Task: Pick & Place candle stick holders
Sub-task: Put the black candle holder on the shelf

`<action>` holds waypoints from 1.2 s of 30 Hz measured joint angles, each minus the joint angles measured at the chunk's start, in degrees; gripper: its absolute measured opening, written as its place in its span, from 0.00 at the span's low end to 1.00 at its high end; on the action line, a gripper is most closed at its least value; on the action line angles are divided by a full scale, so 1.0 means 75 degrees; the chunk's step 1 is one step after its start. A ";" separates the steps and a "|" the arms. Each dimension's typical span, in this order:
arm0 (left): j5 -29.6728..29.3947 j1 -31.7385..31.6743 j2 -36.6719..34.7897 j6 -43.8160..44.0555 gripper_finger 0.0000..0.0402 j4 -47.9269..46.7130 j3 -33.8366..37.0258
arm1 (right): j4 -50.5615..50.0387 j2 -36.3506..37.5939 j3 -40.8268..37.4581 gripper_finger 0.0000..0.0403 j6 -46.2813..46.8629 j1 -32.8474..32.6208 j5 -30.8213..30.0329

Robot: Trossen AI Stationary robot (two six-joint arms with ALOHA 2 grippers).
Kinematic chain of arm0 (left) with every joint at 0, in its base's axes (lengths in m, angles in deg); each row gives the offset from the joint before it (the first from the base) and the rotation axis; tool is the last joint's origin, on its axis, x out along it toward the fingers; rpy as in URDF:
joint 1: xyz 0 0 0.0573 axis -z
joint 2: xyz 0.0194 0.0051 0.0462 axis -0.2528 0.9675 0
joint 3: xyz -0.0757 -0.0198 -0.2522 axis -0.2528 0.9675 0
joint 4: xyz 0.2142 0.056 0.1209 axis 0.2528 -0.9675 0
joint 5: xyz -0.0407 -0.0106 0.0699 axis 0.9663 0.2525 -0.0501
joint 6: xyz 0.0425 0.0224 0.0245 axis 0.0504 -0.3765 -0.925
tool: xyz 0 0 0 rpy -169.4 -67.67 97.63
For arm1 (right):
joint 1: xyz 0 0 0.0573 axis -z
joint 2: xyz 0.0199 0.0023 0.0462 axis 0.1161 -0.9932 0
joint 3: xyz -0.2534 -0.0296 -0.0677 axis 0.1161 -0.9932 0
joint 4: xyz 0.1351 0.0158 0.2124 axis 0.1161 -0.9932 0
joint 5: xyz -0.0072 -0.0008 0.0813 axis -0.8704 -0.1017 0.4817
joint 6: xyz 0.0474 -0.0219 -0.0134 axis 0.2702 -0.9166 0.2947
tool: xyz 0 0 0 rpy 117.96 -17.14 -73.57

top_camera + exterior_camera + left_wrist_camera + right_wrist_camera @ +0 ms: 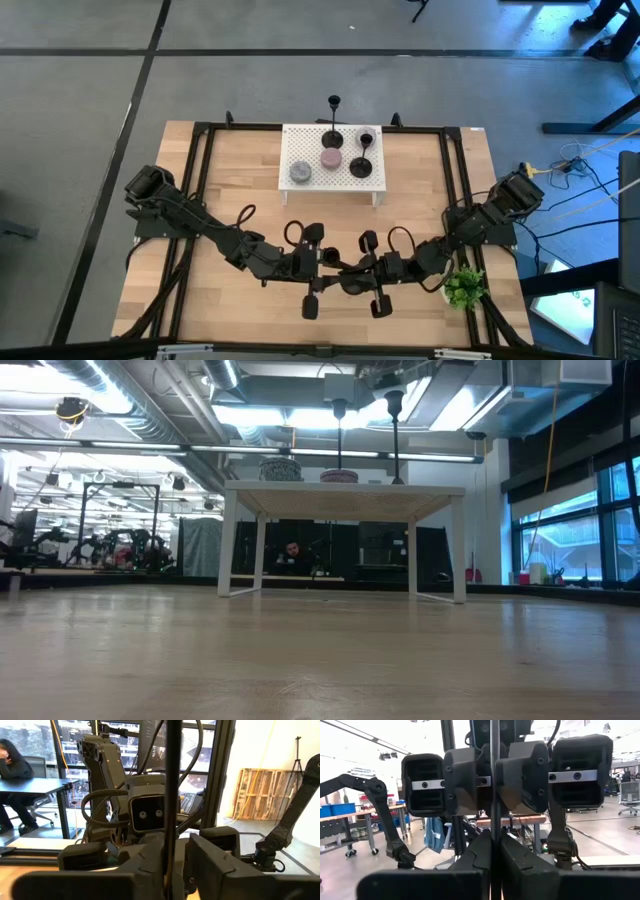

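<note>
Near the counter's (pixel 200 300) front edge, the right gripper (pixel 372 268) and left gripper (pixel 318 262) both clamp one candle holder's stem (pixel 494 780), apparently mid-handover; next, one must release.

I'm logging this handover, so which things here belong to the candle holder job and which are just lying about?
Job:
- candle holder stem, gripped by right hand and left hand
- two candle holders on white rack

Lying about:
- three round candles
- green plant
</note>
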 joint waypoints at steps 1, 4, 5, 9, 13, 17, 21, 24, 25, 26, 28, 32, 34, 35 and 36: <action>-0.0002 0.0000 0.0000 -0.0002 0.17 -0.0008 0.0000 | -0.0003 0.0000 0.0000 0.04 -0.0002 0.0000 0.0004; -0.0007 -0.0006 0.0000 -0.0006 0.08 -0.0042 0.0000 | -0.0006 0.0000 0.0000 0.04 -0.0007 0.0000 0.0029; -0.0012 -0.0006 0.0000 -0.0034 0.05 -0.0049 0.0000 | -0.0010 0.0000 0.0000 0.04 -0.0009 0.0000 0.0029; 0.0005 -0.0003 0.0000 -0.0094 0.03 -0.0050 0.0000 | -0.0015 0.0000 0.0000 0.04 -0.0229 0.0002 0.0211; 0.0027 0.0018 0.0000 -0.0121 0.02 -0.0048 0.0000 | -0.0001 0.0000 0.0000 0.06 -0.0492 0.0009 0.0490; 0.0050 0.0024 0.0000 -0.0057 0.02 -0.0084 -0.0006 | 0.0070 0.0000 0.0000 0.10 -0.0703 0.0009 0.0536; 0.0058 0.0038 0.0000 0.0053 0.02 -0.0386 -0.0006 | 0.0108 0.0000 0.0000 0.15 -0.0814 0.0003 0.0421; 0.0051 0.0037 0.0000 0.0140 0.02 -0.0476 -0.0006 | 0.0104 0.0000 0.0000 0.21 -0.0815 0.0006 0.0390; 0.0027 0.0037 0.0000 0.0140 0.02 -0.0497 -0.0006 | 0.0078 0.0000 0.0000 0.24 -0.0813 0.0006 0.0387; 0.0026 0.0038 0.0000 0.0143 0.02 -0.0500 -0.0006 | 0.0071 0.0000 0.0000 0.26 -0.0813 0.0006 0.0378; 0.0023 0.0038 0.0000 0.0143 0.02 -0.0495 -0.0003 | 0.0053 0.0000 0.0003 0.31 -0.0810 0.0006 0.0370; -0.0005 0.0047 0.0000 0.0079 0.02 -0.0492 -0.0005 | 0.0011 0.0000 0.0003 0.38 -0.0802 0.0006 0.0371; -0.0006 0.0047 0.0000 0.0079 0.02 -0.0495 -0.0003 | -0.0012 0.0000 0.0003 0.41 -0.0681 0.0006 0.0370; -0.0007 0.0047 0.0000 0.0079 0.02 -0.0499 -0.0004 | -0.0008 0.0000 0.0003 0.43 -0.0635 0.0006 0.0370; -0.0010 0.0047 0.0000 0.0080 0.02 -0.0505 -0.0006 | -0.0006 0.0000 0.0003 0.44 -0.0632 0.0006 0.0370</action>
